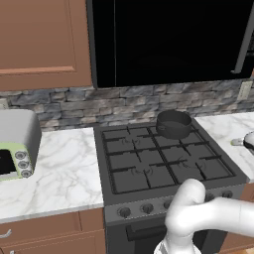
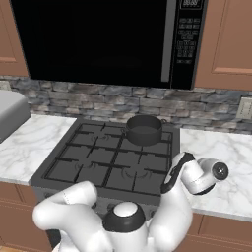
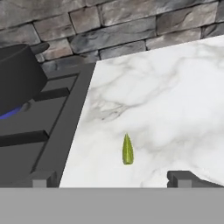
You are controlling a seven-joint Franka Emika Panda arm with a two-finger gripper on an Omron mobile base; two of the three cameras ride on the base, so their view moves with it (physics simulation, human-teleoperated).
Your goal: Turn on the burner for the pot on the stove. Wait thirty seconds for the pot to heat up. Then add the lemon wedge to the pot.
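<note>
a: lemon wedge [image 3: 127, 150] lying flat on the marble counter [image 3: 166, 100], just right of the stove [image 1: 163, 158], pointed tip toward the stone wall [image 3: 131, 26].
b: pot [image 2: 143, 130]?
a: sitting on the back right burner [image 3: 17, 111], blue flame showing under it in the hand view.
b: claw [image 3: 113, 179]?
a: spread as wide as can be, holding nothing, tips [image 3: 43, 178] over the counter, still well short of the wedge, not touching it.
b: arm [image 2: 189, 174]?
a: bent over the counter's front edge, right of the stove.
</note>
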